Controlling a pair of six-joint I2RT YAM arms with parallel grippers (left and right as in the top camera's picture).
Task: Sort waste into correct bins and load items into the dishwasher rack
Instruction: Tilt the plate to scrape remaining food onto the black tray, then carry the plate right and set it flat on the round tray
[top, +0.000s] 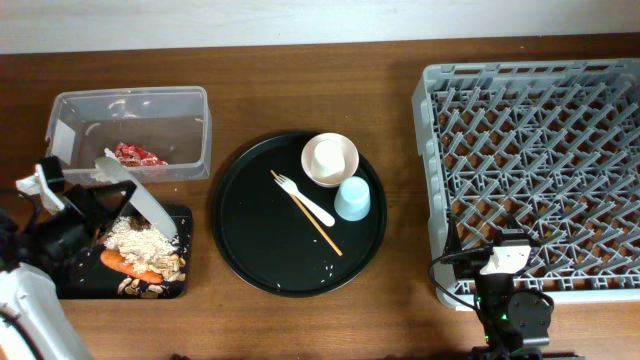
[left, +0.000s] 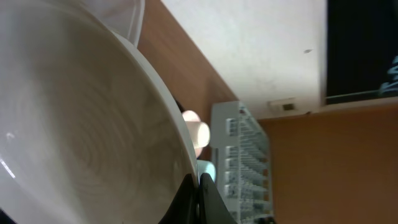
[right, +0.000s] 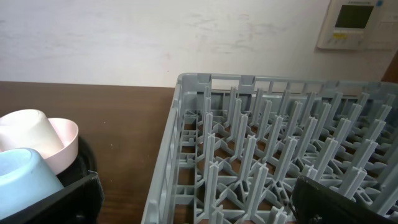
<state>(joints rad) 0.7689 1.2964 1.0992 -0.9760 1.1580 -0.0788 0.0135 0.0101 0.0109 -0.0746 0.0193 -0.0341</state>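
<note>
My left gripper (top: 100, 200) is shut on the rim of the pale round plate (top: 145, 205) and holds it tilted over the shallow black tray (top: 70, 285). The plate fills the left wrist view (left: 81, 124), with the fingertips (left: 199, 199) pinched on its edge. White rice (top: 138, 240), an orange carrot (top: 125, 264) and brownish bits (top: 165, 270) lie in that tray. The red wrapper (top: 138, 155) lies in the clear tub (top: 190, 100). My right gripper (top: 503, 250) is open and empty over the front left corner of the grey rack (top: 540, 90), which also shows in the right wrist view (right: 261, 143).
The large round black tray (top: 250, 240) holds the cream-pink bowl (top: 349, 150) with the small white cup (top: 326, 160) in it, the light blue cup (top: 352, 199), the white fork (top: 305, 200) and the chopsticks (top: 318, 228). The rack is empty.
</note>
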